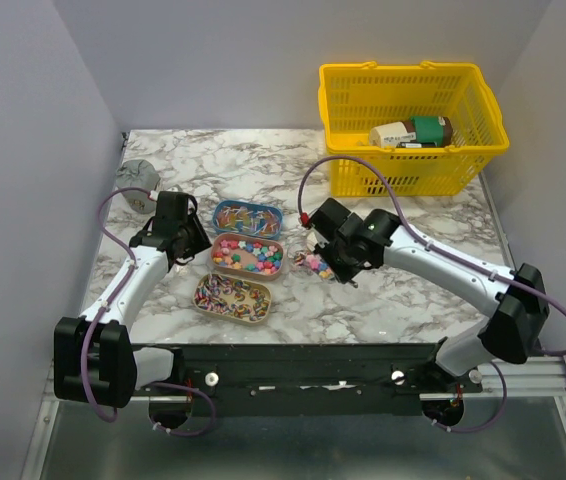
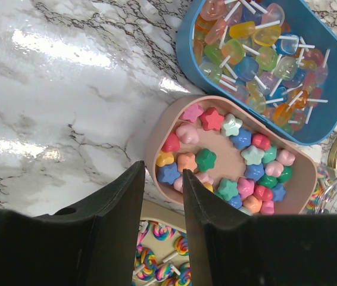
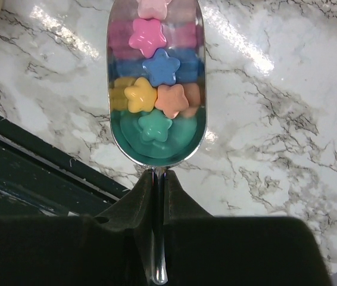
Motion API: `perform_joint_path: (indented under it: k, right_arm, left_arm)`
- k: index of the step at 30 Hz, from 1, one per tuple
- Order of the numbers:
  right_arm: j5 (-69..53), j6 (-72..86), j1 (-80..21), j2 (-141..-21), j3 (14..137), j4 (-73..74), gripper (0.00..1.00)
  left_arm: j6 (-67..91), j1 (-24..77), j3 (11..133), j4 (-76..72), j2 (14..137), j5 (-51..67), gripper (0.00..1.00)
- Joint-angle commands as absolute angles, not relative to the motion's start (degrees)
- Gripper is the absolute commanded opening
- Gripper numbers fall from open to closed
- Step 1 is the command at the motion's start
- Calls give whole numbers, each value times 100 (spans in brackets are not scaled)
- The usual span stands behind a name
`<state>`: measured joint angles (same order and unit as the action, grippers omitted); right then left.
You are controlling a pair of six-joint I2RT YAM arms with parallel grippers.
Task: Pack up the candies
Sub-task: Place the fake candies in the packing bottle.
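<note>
Right jaws clench the handle of the metal scoop, bowl held level over the marble surface so its star candies do not spill; left jaws stand part-open above the table near the pink tray, not touching it

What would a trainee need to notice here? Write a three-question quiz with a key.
1. True or false: the silver metal scoop clamped in the right gripper is empty.
2. Which oval tray holds loose star-shaped candies? A blue, B pink, C beige.
3. What does the left gripper hold?

Key:
1. False; it carries star-shaped candies.
2. B, the pink oval tray.
3. Nothing; its jaws stand apart.
</note>
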<state>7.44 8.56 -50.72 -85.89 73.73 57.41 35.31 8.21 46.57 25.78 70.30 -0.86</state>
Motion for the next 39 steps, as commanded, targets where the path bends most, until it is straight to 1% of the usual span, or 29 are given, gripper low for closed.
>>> perform_joint_path:
  k: [1,8,21,34,39]
  right_arm:
    - [800,879,-5010,-8771,7812,6214,1]
    - [730,809,-4966,-9158,8296,6749,1]
    - [492,861,-4904,-9474,8806,7452,1]
    - [422,905,-4904,-9545,9070,7638,1]
    - [474,888,-4896,-9510,9167,7629,1]
  left_arm:
    - [3560,791,4597,2505,6979,-123,45]
    - [3560,791,4597,2522,6952,-141,45]
    - [3577,791,4588,2531,6961,-141,45]
    - [3577,791,4605,2540,6935,-149,46]
    - [3639,791,4553,2487,6882,-88,49]
